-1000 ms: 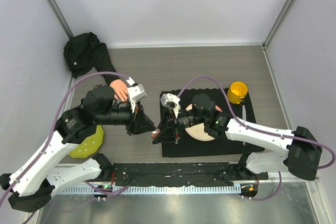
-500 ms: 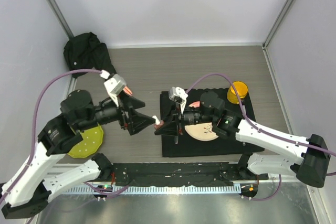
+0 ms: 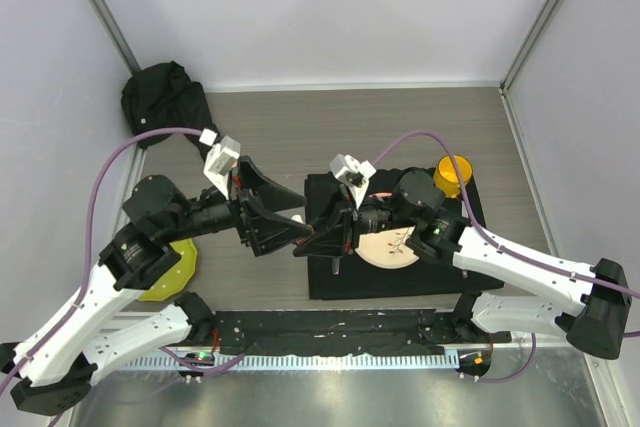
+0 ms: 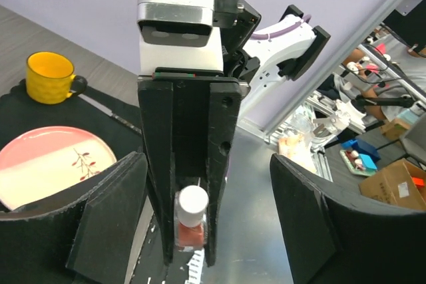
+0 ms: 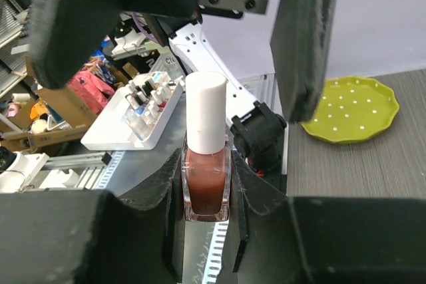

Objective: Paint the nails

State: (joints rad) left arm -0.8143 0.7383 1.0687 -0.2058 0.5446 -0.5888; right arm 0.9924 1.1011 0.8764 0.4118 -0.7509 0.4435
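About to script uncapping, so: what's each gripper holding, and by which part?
The right gripper is shut on the polish bottle, gripping its glass body; the white cap is free. The left gripper is open, holding nothing.

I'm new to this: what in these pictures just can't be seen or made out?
- Nails: in no view; in the top view the black sleeve runs under the left arm, which hides the hand.
- Brush: right wrist view, hidden under the white cap of the polish bottle.
- Plate: top view, partly covered by the right arm.
- Bottle, top view: too small to make out.
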